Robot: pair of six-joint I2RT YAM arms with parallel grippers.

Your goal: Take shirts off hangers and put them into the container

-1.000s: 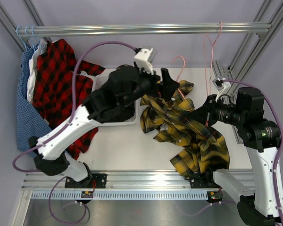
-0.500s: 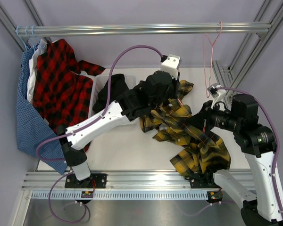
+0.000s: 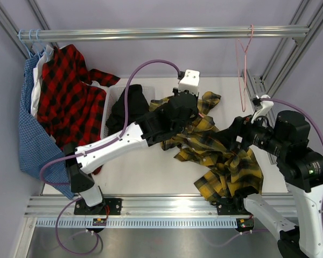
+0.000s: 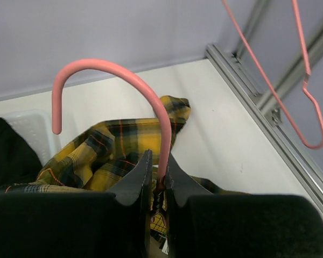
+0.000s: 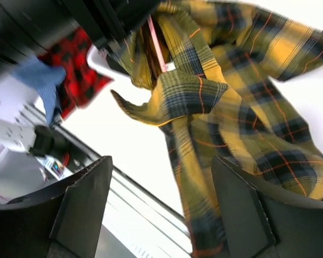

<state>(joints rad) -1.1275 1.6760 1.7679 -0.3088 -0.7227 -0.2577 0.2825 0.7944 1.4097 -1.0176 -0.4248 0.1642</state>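
The left gripper (image 4: 158, 158) is pinched narrow on the neck of a pink hanger (image 4: 145, 92). The wire rises from between its two fingers and curls over into a hook above and ahead of them, and below the fingers it runs down into plaid cloth. The yellow-and-black plaid shirt (image 3: 226, 161) lies rumpled on the table (image 3: 145, 166) directly under and ahead of this gripper. It spreads from there toward the right gripper (image 5: 161, 161), whose fingers stand wide apart and hold nothing. From the right wrist, the shirt's folds fill the space beyond and below the open fingers, with a short piece of pink wire showing in the collar at the far end, next to the left arm. Whether either right finger touches the cloth cannot be told. Just to the left of the left gripper, the black shirt (image 3: 132, 105) sits bunched in the white basket (image 3: 111, 99). A second pink hanger (image 3: 238, 70) hangs bare from the rail (image 3: 167, 34), up and to the right of the left gripper and beyond the right one. Far off to the left gripper's left, the red-and-black plaid shirt (image 3: 70, 91) and the blue checked shirt (image 3: 32, 129) hang from the same rail.
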